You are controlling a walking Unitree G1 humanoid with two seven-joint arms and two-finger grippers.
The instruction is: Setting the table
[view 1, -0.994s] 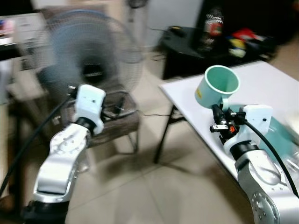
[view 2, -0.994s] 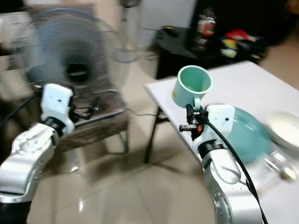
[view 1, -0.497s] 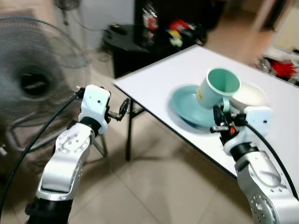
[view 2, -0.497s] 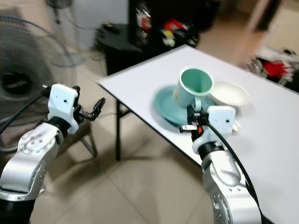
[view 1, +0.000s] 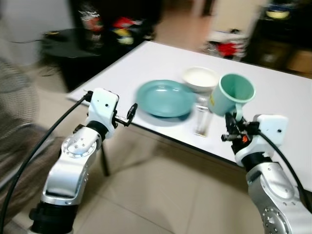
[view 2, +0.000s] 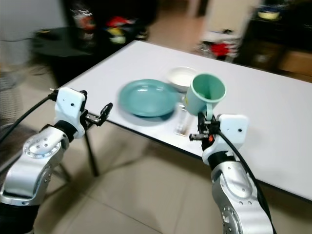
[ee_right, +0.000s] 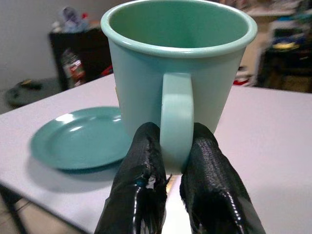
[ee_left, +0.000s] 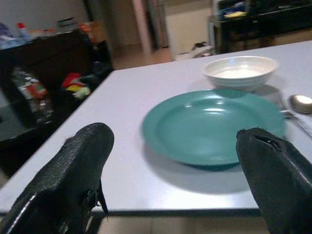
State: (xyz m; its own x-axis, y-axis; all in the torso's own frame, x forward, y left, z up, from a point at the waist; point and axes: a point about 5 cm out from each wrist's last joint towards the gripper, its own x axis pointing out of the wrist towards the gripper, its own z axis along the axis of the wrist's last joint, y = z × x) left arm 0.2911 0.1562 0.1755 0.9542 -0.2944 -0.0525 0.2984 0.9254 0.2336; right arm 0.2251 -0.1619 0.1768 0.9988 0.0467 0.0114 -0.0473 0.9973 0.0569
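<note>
One mug (view 1: 234, 95) is in play, pinched by its handle in the right tool (ee_right: 168, 161): both black fingers (ee_right: 144, 165) closed tight on either side of the handle, mug upright, mouth tipped slightly toward the head camera, carried in the air off the near edge of the tabletop (view 1: 273, 87). Key relation: the free spot for it lies ahead of the right tool, inward from the near edge; the plate (view 1: 165, 98) sits near that edge toward the left corner, the bowl (view 1: 201, 77) just behind the plate's right rim, and cutlery (view 1: 201, 122) lies just right of the plate, long axis running from near edge to far edge. The mug is right of the cutlery, so my read is the right arm only needs to go forward and down; it is clearly the nearer arm. Left tool (ee_left: 175, 161) is empty, fingers spread wide, hovering just off the near-left edge and pointing across the tabletop at the plate, touching nothing. Versus half a second ago: the whole view has swung, so the camera turned; the fan has almost left the picture, the tabletop now sits square ahead, and the mug now sits to the right of plate and bowl in view, its edge overlapping the bowl. Grip on the handle looks unchanged.
</note>
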